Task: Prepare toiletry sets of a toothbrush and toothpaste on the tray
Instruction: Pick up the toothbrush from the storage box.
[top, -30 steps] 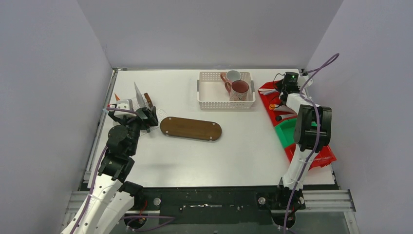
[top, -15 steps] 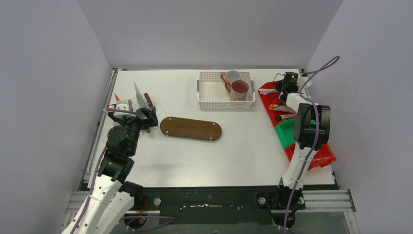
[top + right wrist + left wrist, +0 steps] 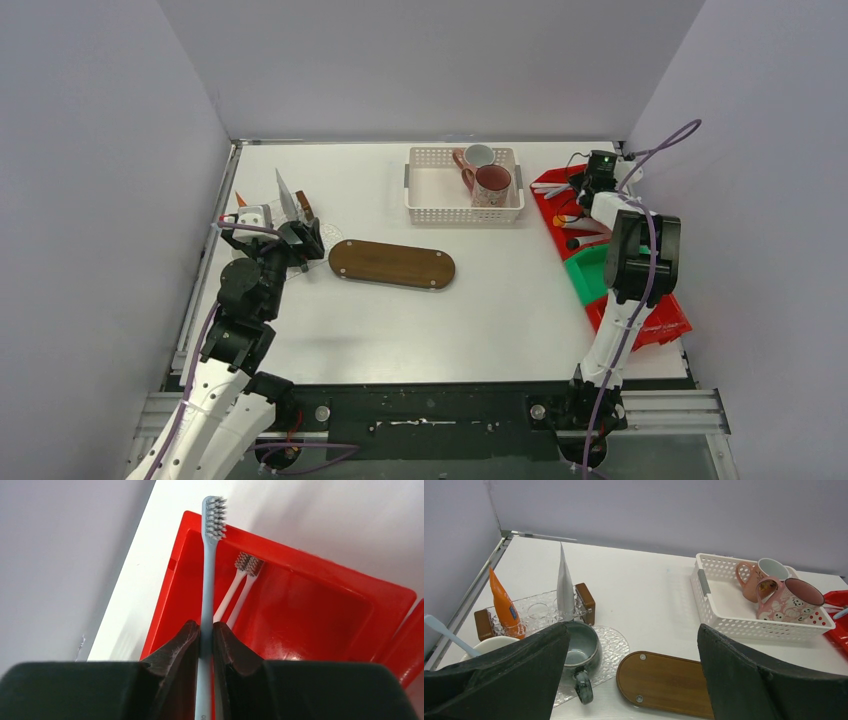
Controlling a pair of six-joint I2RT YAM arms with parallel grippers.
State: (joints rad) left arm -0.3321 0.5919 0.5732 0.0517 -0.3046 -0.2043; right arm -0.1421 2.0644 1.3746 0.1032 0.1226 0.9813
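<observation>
Right gripper (image 3: 206,630): pressed together on a pale blue toothbrush (image 3: 207,570), pinching its handle with the bristles pointing away from me.
Why that hold: the brush lies in line with my fingers, so I judge a turn of the wrist could stand it in a mug.
Where the brush is: over the red bin (image 3: 320,605), above two white brushes (image 3: 235,595) that lie side by side inside it.
Left gripper (image 3: 632,626): spread wide, holding nothing, held level well above the green mug (image 3: 581,647).
Why there: I judge it is set to take that mug by the rim.
Green mug: empty, on a glass mat (image 3: 611,645), handle toward me.
Tubes: an orange tube (image 3: 504,605) and a grey tube (image 3: 565,582) stand tip-up in a rack (image 3: 539,612) behind the mug, kept upright for picking.
White mug (image 3: 494,645): beside the green one, a brush already in it.
Tray (image 3: 664,682): wooden, bare, just right of the mat; no set on it yet.
Basket (image 3: 724,605): holds two more mugs (image 3: 794,600), well apart from the tray.
Stage: early, by my reckoning.
</observation>
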